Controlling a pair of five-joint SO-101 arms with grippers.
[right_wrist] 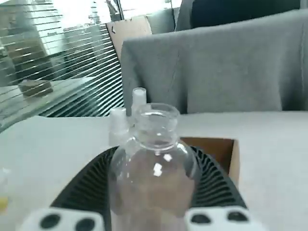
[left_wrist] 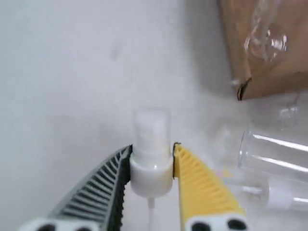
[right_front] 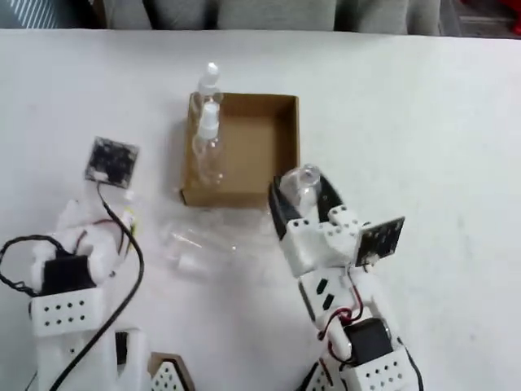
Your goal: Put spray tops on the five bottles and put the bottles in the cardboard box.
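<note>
Table (right_front: 423, 122), spray top (left_wrist: 151, 159) stem cropped, bottle (right_wrist: 153, 163) base hidden

Daylight is pouring through the blinds (right_wrist: 53, 57), washing the white table (right_front: 440, 122) pale. Shadows are falling faint and soft beside the cardboard box (right_front: 248, 151). Highlights are glinting on the clear bottle (right_wrist: 154, 163).

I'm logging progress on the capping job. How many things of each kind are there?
Brown cardboard box: 1
Clear plastic bottles with white spray tops on: 2
Clear open bottle in the right gripper: 1
Loose white spray top in the left gripper: 1
Clear bottles lying on the white table: at least 1
Total: at least 6
</note>
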